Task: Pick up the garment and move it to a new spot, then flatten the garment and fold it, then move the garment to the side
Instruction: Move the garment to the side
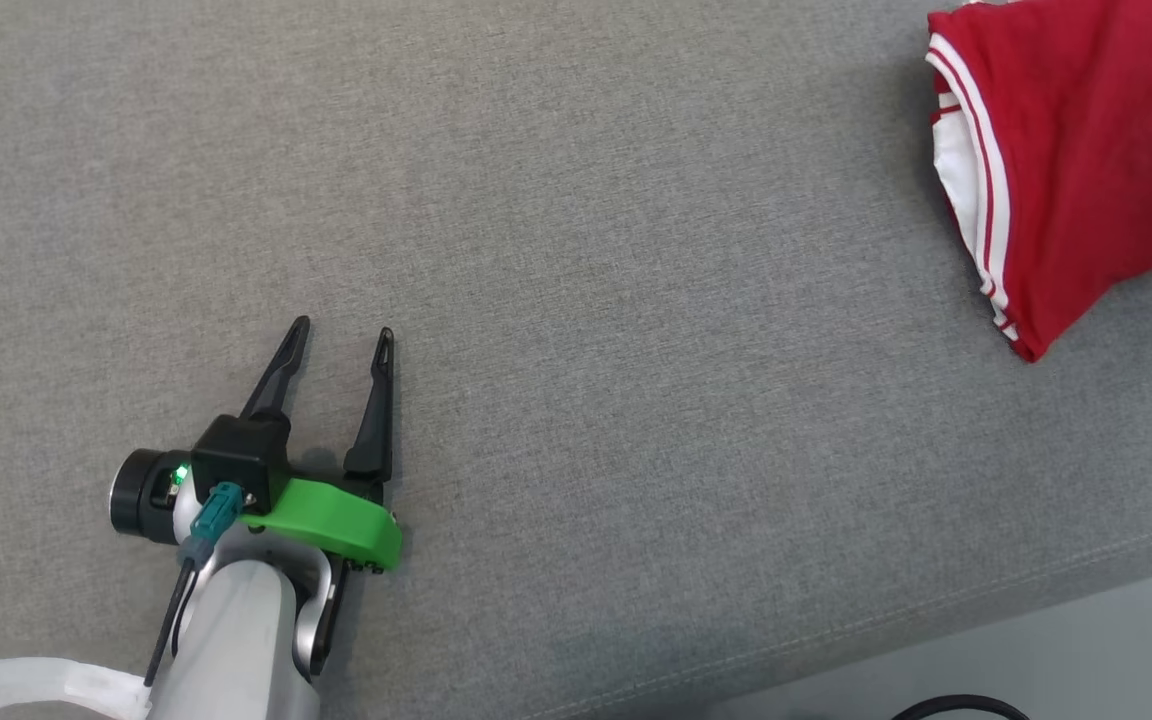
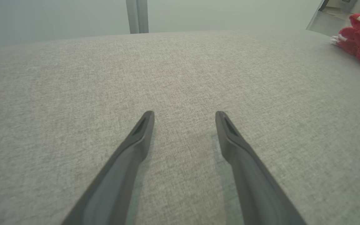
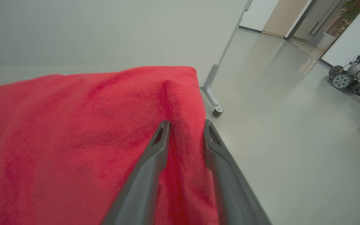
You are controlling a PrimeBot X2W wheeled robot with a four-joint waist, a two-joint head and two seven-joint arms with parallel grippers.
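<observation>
- The red garment (image 1: 1086,150) lies folded at the far right corner of the grey upholstered surface (image 1: 636,300). Its white-striped trim (image 1: 988,170) and white lining face the surface's middle.
- No writing on the garment can be read.
- The left gripper (image 1: 342,330) hovers low over the near left part of the grey surface, well apart from the garment. Its fingers are spread wide with bare grey cloth between them.
- The right gripper (image 3: 186,123) sits at the surface's right edge. Its fingers are a little apart, astride a raised ridge of red fabric; whether they pinch it cannot be told.
- Beyond the surface's right edge, a wheeled stand leg (image 3: 212,93) and another wheeled robot (image 3: 352,78) stand on the pale floor (image 3: 277,140).
</observation>
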